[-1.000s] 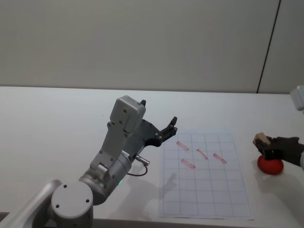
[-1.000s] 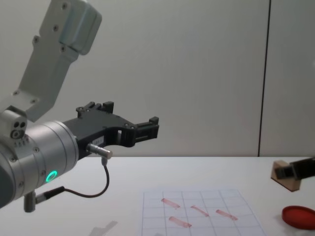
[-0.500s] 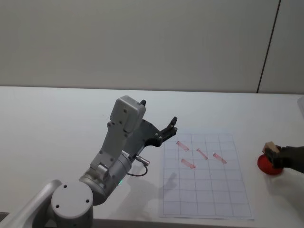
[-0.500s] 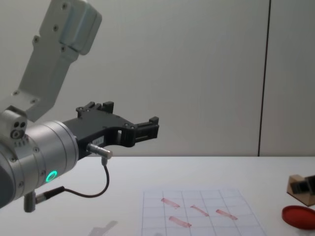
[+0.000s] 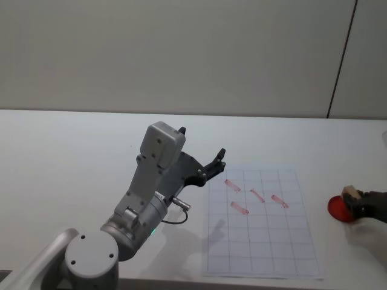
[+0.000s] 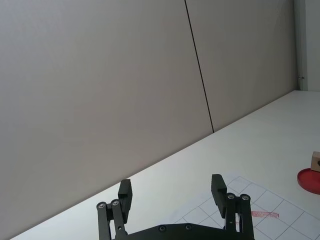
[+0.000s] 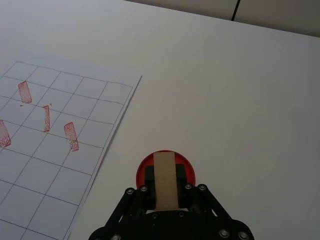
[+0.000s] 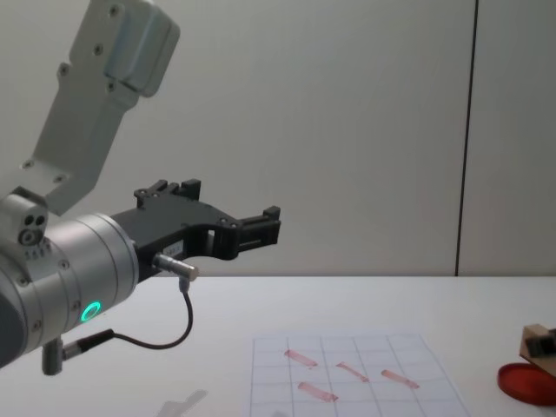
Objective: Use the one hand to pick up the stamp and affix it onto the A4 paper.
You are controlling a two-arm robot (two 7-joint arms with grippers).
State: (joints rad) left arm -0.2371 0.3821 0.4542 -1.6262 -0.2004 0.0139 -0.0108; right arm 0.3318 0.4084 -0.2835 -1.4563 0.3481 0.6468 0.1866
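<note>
Right gripper (image 7: 165,192) grasps the stamp (image 7: 164,180) over the red ink pad (image 7: 165,172), right of the A4 paper (image 5: 260,226). Left gripper (image 6: 172,192) raised above the surface (image 5: 72,157) — fingers released.

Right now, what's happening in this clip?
The right gripper, shut on the stamp, holds it over the red ink pad on the table to the right of the A4 paper. The paper bears four reddish marks. The left gripper hangs open above the table, left of the paper, holding nothing.
</note>
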